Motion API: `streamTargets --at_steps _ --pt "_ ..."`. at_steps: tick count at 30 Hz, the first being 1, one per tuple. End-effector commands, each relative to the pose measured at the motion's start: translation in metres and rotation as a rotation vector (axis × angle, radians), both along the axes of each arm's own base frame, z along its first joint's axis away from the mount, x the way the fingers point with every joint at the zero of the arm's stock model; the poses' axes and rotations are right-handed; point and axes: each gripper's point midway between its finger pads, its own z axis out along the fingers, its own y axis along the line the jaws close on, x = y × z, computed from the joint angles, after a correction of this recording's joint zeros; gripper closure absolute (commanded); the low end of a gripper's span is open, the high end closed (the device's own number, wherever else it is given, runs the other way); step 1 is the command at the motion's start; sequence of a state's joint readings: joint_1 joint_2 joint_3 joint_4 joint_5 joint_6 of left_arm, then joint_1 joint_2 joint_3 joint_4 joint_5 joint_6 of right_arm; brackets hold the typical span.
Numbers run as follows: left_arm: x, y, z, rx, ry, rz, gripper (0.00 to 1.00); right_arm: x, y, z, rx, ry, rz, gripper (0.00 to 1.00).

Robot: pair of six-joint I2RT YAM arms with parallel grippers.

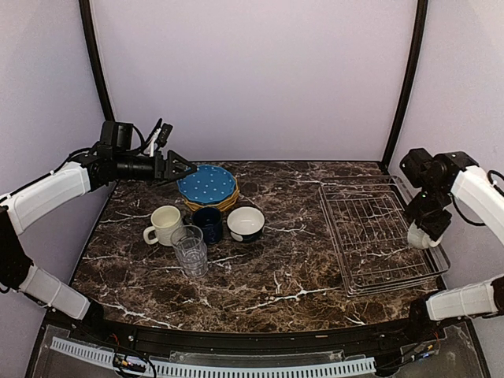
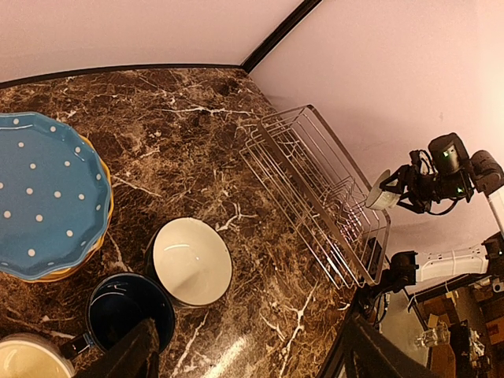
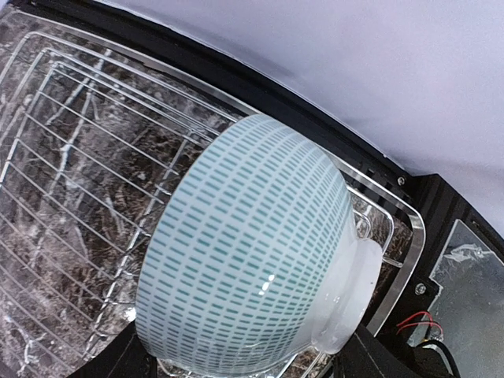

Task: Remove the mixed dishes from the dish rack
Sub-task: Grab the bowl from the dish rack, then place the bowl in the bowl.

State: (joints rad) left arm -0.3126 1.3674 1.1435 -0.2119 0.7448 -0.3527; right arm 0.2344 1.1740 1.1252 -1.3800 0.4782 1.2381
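Nearest your bases, on the marble table (image 1: 276,283), the glass tumbler (image 1: 190,252) is standing upright at about 8 o'clock from the table's middle. Just behind it, three pieces are sitting mouth-up in a close row. The cream mug (image 1: 165,224) is out toward 9 o'clock, the dark blue cup (image 1: 209,222) is beside it, and a second bowl (image 1: 246,223) is just past the cup toward the centre.

Swinging to 3 o'clock, the dish rack (image 1: 370,236) is lying flat on the marble. Your right gripper (image 1: 421,235) is hanging over its 3 o'clock rim and clasping the teal-and-white bowl (image 3: 244,260). In the right wrist view that bowl is tipped on its side, filling the whole gap between the fingers (image 3: 118,362). The rack's wires and corner rail are showing beneath it.

Farther back, at 10 o'clock, the blue dotted plate (image 1: 207,184) is resting on top of a stack, with a yellow plate (image 1: 231,201) peeking out under it.

Your left gripper (image 1: 187,168) is hovering at that stack's 9 o'clock edge, raised off the table. Its jaws are standing wide, with nothing between the fingers (image 2: 140,354).
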Motion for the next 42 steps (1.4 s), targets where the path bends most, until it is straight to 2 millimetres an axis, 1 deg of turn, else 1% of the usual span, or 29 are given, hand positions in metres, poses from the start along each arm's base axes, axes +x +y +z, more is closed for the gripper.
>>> streamTargets --at_steps 1,3,7,11,14,18,21,23,24,25,29,31,35,37,38,40,41,42 --pt "-0.004 -0.003 -0.005 -0.012 0.017 -0.021 0.21 -0.021 -0.010 0.026 -0.031 -0.009 0.021 1.00" --pt "-0.004 -0.003 -0.004 -0.013 0.016 -0.021 0.21 -0.019 -0.009 0.028 -0.022 -0.042 0.041 1.00" --pt "-0.004 -0.003 -0.005 -0.013 0.018 -0.020 0.21 -0.006 0.001 0.032 0.015 -0.103 0.133 1.00" --pt "-0.004 -0.004 -0.006 -0.015 0.022 -0.022 0.21 0.006 0.009 0.043 0.026 -0.134 0.228 1.00" --pt "-0.004 -0.004 -0.005 -0.016 0.019 -0.022 0.21 0.022 0.022 0.056 0.046 -0.199 0.366 1.00" --pt "-0.004 -0.004 -0.005 -0.018 0.021 -0.023 0.21 0.038 0.037 0.072 0.058 -0.282 0.504 1.00" --pt "-0.003 -0.004 -0.006 -0.017 0.023 -0.022 0.21 0.052 0.056 0.086 0.097 -0.360 0.622 1.00" --pt "-0.003 -0.004 -0.006 -0.018 0.025 -0.023 0.21 0.065 0.075 0.100 0.140 -0.441 0.726 1.00" --pt "-0.003 -0.004 -0.006 -0.018 0.024 -0.022 0.21 0.069 0.087 0.104 0.175 -0.468 0.787 1.00" --pt "-0.003 -0.004 -0.007 -0.017 0.027 -0.022 0.21 0.077 0.102 0.113 0.203 -0.524 0.860 1.00" --pt "-0.003 -0.004 -0.008 -0.017 0.030 -0.021 0.21 0.097 0.154 0.140 0.371 -0.709 1.071 1.00" --pt "-0.002 -0.004 -0.009 -0.017 0.031 -0.022 0.21 0.105 0.179 0.148 0.460 -0.774 1.150 1.00" --pt "-0.002 -0.004 -0.010 -0.013 0.030 -0.020 0.21 0.125 0.232 0.150 0.567 -0.828 1.284 1.00" --pt "-0.002 -0.004 -0.010 -0.010 0.029 -0.018 0.21 0.134 0.261 0.146 0.588 -0.821 1.341 1.00" --pt "-0.001 -0.004 -0.010 -0.009 0.029 -0.017 0.21 0.140 0.275 0.148 0.592 -0.829 1.369 1.00" --pt "-0.001 -0.003 -0.011 -0.007 0.029 -0.016 0.21 0.145 0.304 0.141 0.624 -0.826 1.416 1.00" --pt "-0.001 -0.003 -0.011 -0.006 0.030 -0.016 0.21 0.149 0.318 0.132 0.648 -0.811 1.429 1.00" --pt "-0.001 -0.003 -0.011 -0.005 0.029 -0.015 0.21 0.150 0.331 0.128 0.673 -0.810 1.448 1.00"
